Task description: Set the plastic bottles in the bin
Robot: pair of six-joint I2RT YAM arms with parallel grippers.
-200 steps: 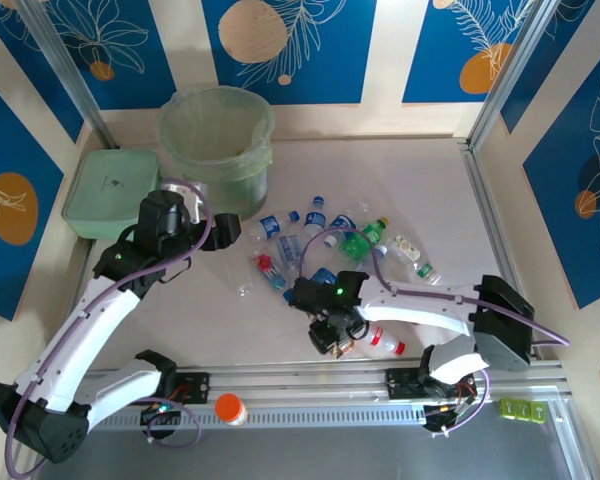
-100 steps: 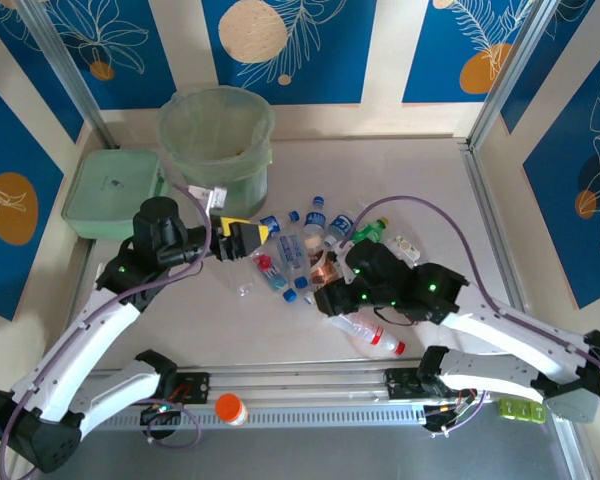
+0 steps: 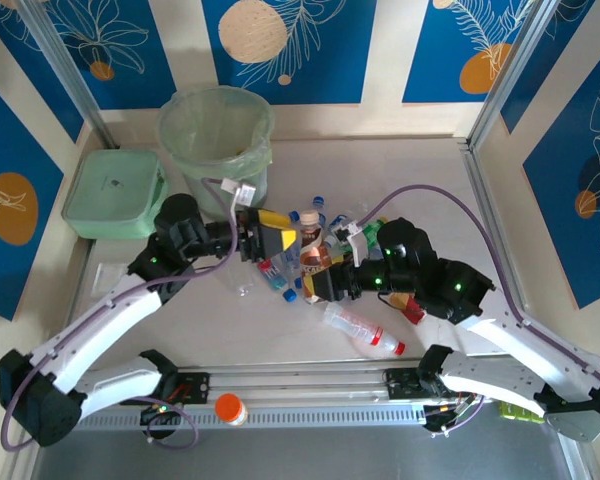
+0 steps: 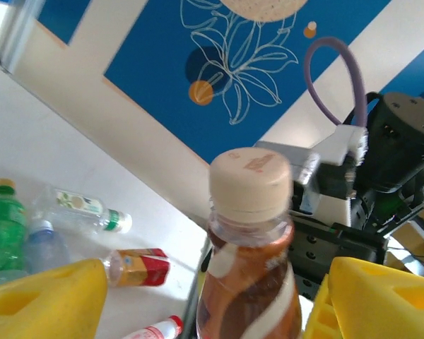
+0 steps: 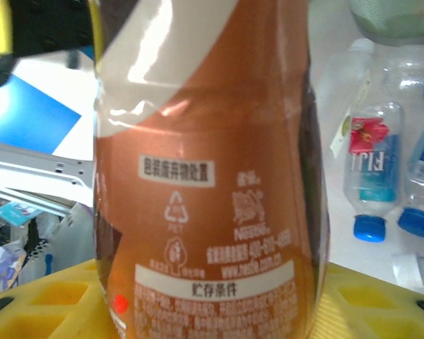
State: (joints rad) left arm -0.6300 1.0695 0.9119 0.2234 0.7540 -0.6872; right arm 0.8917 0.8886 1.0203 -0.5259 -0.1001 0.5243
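- The right end effector (image 3: 322, 283) is gripping a brown bottle (image 3: 311, 248) upright above the counter (image 3: 430, 190), its cream cap pointing up.
- The left end effector (image 3: 285, 240) is standing open, its yellow fingers (image 4: 49, 296) flanking that bottle.
- Other bottles (image 3: 360, 328) are lying on the counter, near the bin (image 3: 220, 175).

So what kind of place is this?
Probably a robot test booth: a table boxed in by blue flowered panels, metal posts, and a mounting rail along its near edge.
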